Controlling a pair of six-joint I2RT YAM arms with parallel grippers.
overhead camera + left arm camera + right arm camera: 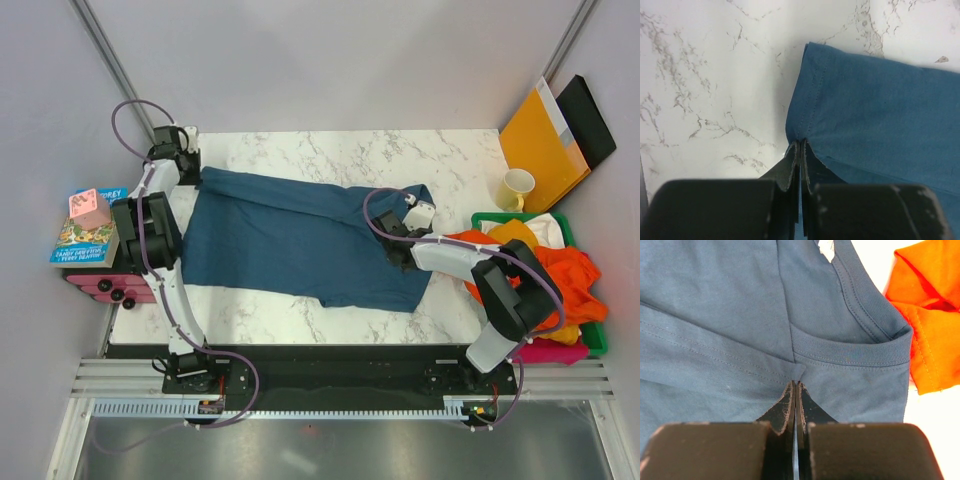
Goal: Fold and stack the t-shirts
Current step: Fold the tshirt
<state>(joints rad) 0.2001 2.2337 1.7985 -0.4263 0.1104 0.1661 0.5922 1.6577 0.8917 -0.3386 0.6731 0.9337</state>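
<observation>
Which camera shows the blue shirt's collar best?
Right wrist view: the blue t-shirt's ribbed collar fills it up close. From the top it is too small to make out; the left wrist sees only a stitched hem.

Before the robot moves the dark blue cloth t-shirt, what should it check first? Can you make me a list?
1. Left gripper shut on the hem corner of the dark teal-blue cloth t-shirt: ok.
2. Right gripper shut on that shirt just below its neckline: ok.
3. Each pinch holds only one layer: cannot tell.
4. Bright orange cloth t-shirt clear of the blue one: not ok, it lies right beside its shoulder edge.
5. Pale yellow handled mug out of the way: ok, it stands apart from the shirt, near the table's far right corner.
</observation>
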